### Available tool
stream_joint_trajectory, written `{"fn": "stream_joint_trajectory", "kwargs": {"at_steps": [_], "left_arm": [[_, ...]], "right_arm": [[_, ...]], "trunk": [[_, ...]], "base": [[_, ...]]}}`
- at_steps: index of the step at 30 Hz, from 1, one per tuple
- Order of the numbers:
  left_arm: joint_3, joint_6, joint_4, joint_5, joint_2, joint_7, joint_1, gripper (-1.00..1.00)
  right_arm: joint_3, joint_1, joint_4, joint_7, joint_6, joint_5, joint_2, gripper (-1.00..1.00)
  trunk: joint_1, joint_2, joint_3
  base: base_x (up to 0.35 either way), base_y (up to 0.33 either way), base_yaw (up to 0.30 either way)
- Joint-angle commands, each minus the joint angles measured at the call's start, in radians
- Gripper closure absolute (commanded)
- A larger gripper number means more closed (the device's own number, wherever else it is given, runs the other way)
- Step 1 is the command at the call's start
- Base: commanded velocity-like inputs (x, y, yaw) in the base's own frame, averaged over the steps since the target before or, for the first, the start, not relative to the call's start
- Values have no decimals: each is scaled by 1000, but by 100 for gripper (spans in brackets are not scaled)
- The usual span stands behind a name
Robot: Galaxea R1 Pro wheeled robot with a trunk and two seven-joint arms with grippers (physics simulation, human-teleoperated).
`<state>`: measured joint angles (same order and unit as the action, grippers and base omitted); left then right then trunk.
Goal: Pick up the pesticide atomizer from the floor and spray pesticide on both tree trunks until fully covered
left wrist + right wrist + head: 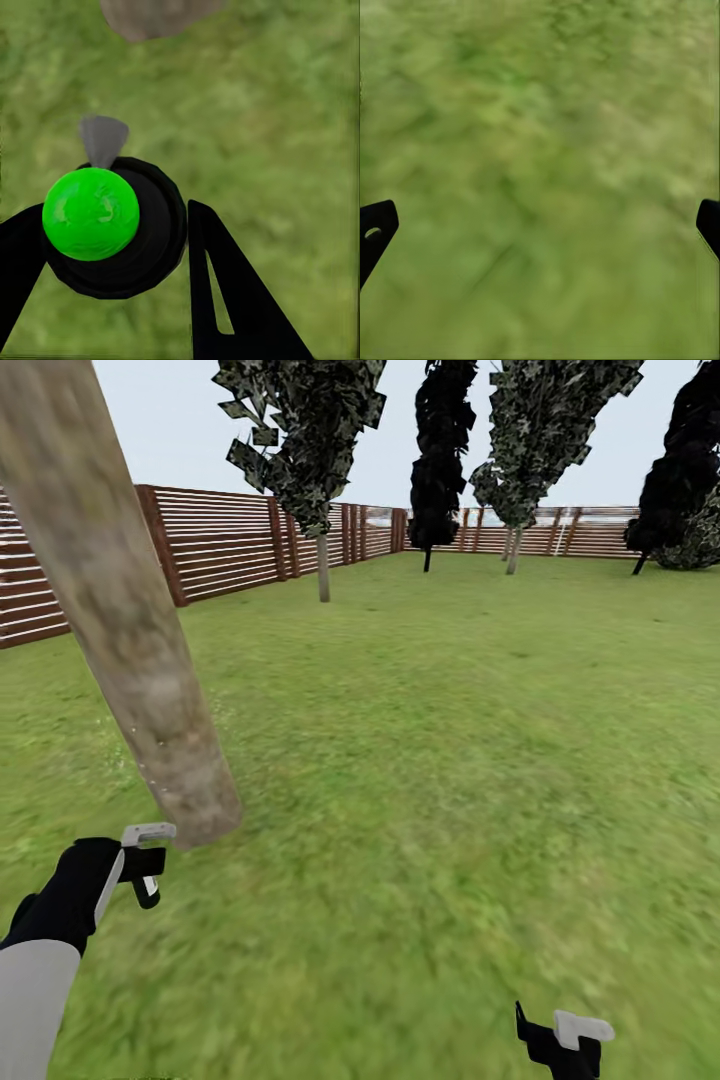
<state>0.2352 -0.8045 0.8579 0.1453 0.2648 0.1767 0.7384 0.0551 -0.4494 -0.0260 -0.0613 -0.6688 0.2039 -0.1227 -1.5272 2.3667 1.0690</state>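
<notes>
A thick tree trunk [120, 620] of blotchy grey-tan bark rises from the lawn at the left, its base [157, 15] just beyond my left gripper [147, 870]. That gripper [112, 232] is shut on the pesticide atomizer [146, 255], a small dark round body with a green cap and a grey nozzle pointing toward the trunk. In the head view the atomizer [148, 890] shows as a small dark piece under the fingers. My right gripper [560, 1040] hangs low at the right, open [540, 217] over bare grass. A second, slimmer-looking tree [323, 560] stands far back.
Green lawn [450, 760] spreads ahead and to the right. A brown slatted fence [230, 540] rings it at the left and back. Another mottled tree [514, 545] and dark bushy shrubs [437, 480] stand along the far fence.
</notes>
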Motion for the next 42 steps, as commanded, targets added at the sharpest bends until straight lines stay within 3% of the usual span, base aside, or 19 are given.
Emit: {"fn": "stream_joint_trajectory", "kwargs": {"at_steps": [1, 12, 14, 16, 18, 20, 23, 27, 30, 33, 39, 42], "left_arm": [[2, -4, 1, 11, -1, 9, 1, 100], [-3, 3, -11, 9, -11, -20, 9, 100], [-22, -5, -11, 7, -39, -7, 67, 100], [-20, -7, -8, 9, -22, -4, 81, 100], [-24, -9, 0, 1, 48, 5, 76, 100], [-27, -7, 5, 3, 62, 50, 73, 100], [-25, -7, 5, 2, 60, 63, 73, 100], [-26, -6, 4, 2, 27, 64, 73, 100], [-95, -8, 6, 0, 15, 64, 75, 100], [-118, -8, 5, -1, -7, 63, 75, 100], [-109, -5, -1, 2, -17, 61, 73, 100], [-48, 2, -8, 4, 15, 64, 67, 100]], "right_arm": [[6, 0, 0, -4, -2, 3, 0, -100], [6, 0, 0, -3, -2, 3, 0, -100], [6, 0, 0, -3, -2, 5, 0, -100], [6, 0, 0, -3, -2, 5, 0, -100], [6, 0, 0, -3, -2, 5, 0, -100], [6, 0, 0, -3, -2, 5, 0, -100], [6, 0, 0, -3, -2, 4, -1, -100], [6, 0, 0, -3, -2, 3, -2, -100], [6, 0, 0, -3, -2, 4, -2, -100], [6, 0, 0, -3, -2, 4, -2, -100], [6, 0, 0, -3, -2, 4, -2, -100], [6, 0, 0, -3, -2, 4, -2, -100]], "trunk": [[0, 0, 1], [0, 0, 1], [0, 0, 1], [0, 0, 1], [0, 0, 1], [0, 0, 1], [0, 0, 1], [0, 0, 1], [0, 0, 1], [0, 0, 1], [0, 0, 1], [0, 0, 1]], "base": [[119, -270, 275], [101, -131, 240], [0, 0, 5], [0, 0, 1], [0, 0, 0], [17, 0, 0], [261, 0, 0], [334, 0, 0], [324, 0, 0], [205, 0, 0], [16, -31, 0], [0, -2, 0]]}}
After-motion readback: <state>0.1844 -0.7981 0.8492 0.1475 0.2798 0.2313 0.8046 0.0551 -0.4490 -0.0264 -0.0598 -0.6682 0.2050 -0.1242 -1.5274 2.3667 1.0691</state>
